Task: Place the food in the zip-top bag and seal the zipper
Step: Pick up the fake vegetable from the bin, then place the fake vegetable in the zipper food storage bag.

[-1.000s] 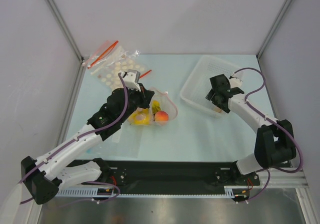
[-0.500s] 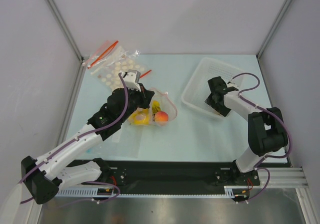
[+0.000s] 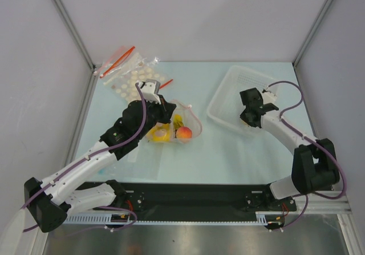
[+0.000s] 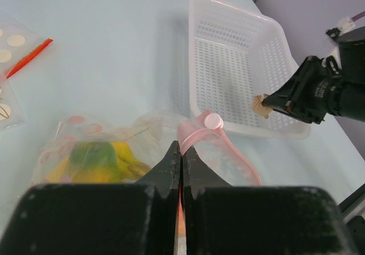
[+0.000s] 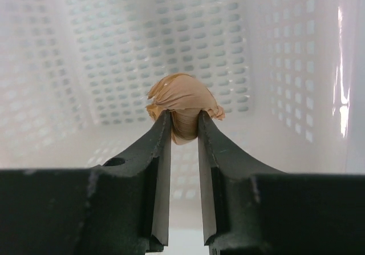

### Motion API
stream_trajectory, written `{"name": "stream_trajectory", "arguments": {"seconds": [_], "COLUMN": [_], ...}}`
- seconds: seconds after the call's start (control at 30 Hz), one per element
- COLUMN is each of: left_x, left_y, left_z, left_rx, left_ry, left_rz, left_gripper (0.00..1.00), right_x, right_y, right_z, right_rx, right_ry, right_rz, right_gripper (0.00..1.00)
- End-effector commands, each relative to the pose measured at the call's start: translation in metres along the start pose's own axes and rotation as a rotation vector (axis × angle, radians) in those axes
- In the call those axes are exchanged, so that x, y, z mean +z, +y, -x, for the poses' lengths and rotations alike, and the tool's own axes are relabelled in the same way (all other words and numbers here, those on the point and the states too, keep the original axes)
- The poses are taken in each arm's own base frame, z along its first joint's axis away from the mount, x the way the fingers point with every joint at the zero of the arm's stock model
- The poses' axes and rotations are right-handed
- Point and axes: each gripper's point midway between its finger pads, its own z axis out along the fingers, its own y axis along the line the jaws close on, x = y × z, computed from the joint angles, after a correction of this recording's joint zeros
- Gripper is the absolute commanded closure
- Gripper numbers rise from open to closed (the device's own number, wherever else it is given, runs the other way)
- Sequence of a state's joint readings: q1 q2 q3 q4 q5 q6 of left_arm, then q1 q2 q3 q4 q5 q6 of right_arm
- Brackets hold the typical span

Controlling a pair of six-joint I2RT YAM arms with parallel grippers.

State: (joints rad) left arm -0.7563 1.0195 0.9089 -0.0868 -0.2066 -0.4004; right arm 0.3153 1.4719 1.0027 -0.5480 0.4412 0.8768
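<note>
My left pincer (image 4: 181,152) is closed flat, finger against finger, with its tips at the mouth edge of the zip-top bag (image 3: 191,124). It appears to be pinching the clear film there, just where the pink zipper (image 4: 234,150) begins. From my fingertips the strip loops up and away to the right, carrying a small round pale tab, and then curves back toward me. The bag lies on the desk (image 3: 228,152) left of centre, right at my left fingers. Its dotted body spreads to the left of them.

Through the plastic I can see the green mango (image 4: 94,152) with the yellow banana bunch (image 4: 125,155) beside it. From above, the orange-red peach (image 3: 184,132) sits at the near right end of the bag. I cannot make out a purple piece in any view.

My right pincer (image 5: 183,118) is clamped on the small beige piece (image 5: 181,98). The two fingers squeeze its lower half, and its rounded top bulges out beyond the tips. This grip is inside the white perforated basket (image 3: 231,89), which stands on the far right of the desk, just beside the bag. My wrist view shows the basket's holed floor and walls all round the piece, and I cannot tell whether the piece touches the floor.

At the far left corner lies a second clear bag (image 3: 134,75) showing cream discs, with a red strip (image 3: 120,61) along it.
</note>
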Motion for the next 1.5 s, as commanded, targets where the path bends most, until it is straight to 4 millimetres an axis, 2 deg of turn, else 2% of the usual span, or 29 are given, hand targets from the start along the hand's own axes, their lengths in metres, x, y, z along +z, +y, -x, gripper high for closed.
{"name": "stream_trajectory", "arguments": {"seconds": [0.0,0.03,0.1,0.13,0.3,0.37,0.4,0.43,0.47,0.53,0.57,0.73,0.8,0.87,1.0,1.07,1.1,1.13,1.2,1.23,1.3,1.4,1.43,1.47], "left_x": [0.0,0.0,0.0,0.0,0.001,0.002,0.002,0.003,0.004,0.004,0.005,0.004,0.005,0.008,0.005,0.004,0.002,0.001,0.001,0.001,0.002,0.005,0.006,0.007], "left_y": [-0.003,-0.003,-0.003,-0.003,-0.003,-0.004,-0.004,-0.005,-0.006,-0.008,-0.009,-0.019,-0.025,-0.028,-0.034,-0.036,-0.036,-0.038,-0.038,-0.037,-0.033,-0.022,-0.018,-0.012], "left_z": [0.012,0.012,0.013,0.013,0.011,0.011,0.01,0.009,0.009,0.008,0.006,0.004,0.002,0.0,0.001,0.003,0.004,0.004,0.004,0.004,0.003,0.002,0.001,0.001], "left_rx": [-0.01,-0.01,-0.01,-0.01,-0.009,-0.009,-0.01,-0.009,-0.009,-0.012,-0.011,-0.021,-0.019,-0.02,-0.021,-0.024,-0.026,-0.028,-0.031,-0.031,-0.03,-0.026,-0.025,-0.028], "left_ry": [-0.036,-0.037,-0.037,-0.039,-0.032,-0.032,-0.029,-0.025,-0.022,-0.017,-0.008,0.007,0.023,0.035,0.032,0.024,0.02,0.02,0.019,0.017,0.022,0.024,0.025,0.02], "left_rz": [-0.006,-0.007,-0.007,-0.007,-0.007,-0.011,-0.012,-0.013,-0.02,-0.028,-0.036,-0.087,-0.116,-0.13,-0.161,-0.176,-0.18,-0.186,-0.187,-0.183,-0.159,-0.096,-0.076,-0.043], "left_gripper": [0.98,0.98,0.98,0.98,0.99,0.98,0.98,0.98,0.98,0.99,0.99,0.99,0.99,0.99,0.99,0.99,0.99,0.99,0.99,0.99,0.99,0.99,0.99,0.99], "right_x": [-0.037,-0.046,-0.065,-0.077,-0.113,-0.135,-0.154,-0.173,-0.191,-0.225,-0.237,-0.286,-0.294,-0.301,-0.288,-0.277,-0.267,-0.254,-0.241,-0.242,-0.244,-0.254,-0.263,-0.255], "right_y": [0.025,0.035,0.039,0.051,0.056,0.073,0.084,0.097,0.107,0.119,0.124,0.133,0.131,0.133,0.145,0.151,0.16,0.162,0.167,0.169,0.166,0.155,0.149,0.144], "right_z": [0.025,0.03,0.033,0.035,0.037,0.033,0.036,0.02,0.011,-0.004,-0.019,-0.053,-0.069,-0.077,-0.093,-0.104,-0.111,-0.114,-0.121,-0.116,-0.112,-0.093,-0.08,-0.075], "right_rx": [-0.029,-0.028,-0.064,-0.072,-0.085,-0.135,-0.157,-0.229,-0.324,-0.407,-0.472,-0.602,-0.644,-0.669,-0.711,-0.737,-0.76,-0.773,-0.797,-0.789,-0.776,-0.723,-0.688,-0.669], "right_ry": [-0.143,-0.175,-0.212,-0.24,-0.318,-0.315,-0.345,-0.306,-0.332,-0.346,-0.353,-0.377,-0.377,-0.386,-0.334,-0.289,-0.259,-0.234,-0.194,-0.211,-0.234,-0.303,-0.349,-0.368], "right_rz": [0.157,0.21,0.295,0.365,0.53,0.671,0.77,0.899,0.994,1.14,1.189,1.424,1.482,1.525,1.501,1.474,1.45,1.391,1.333,1.319,1.315,1.309,1.314,1.273], "right_gripper": [0.87,0.87,0.88,0.88,0.91,0.9,0.89,0.87,0.86,0.85,0.85,0.83,0.82,0.82,0.81,0.75,0.64,0.32,0.17,0.13,0.11,0.11,0.11,0.11]}}
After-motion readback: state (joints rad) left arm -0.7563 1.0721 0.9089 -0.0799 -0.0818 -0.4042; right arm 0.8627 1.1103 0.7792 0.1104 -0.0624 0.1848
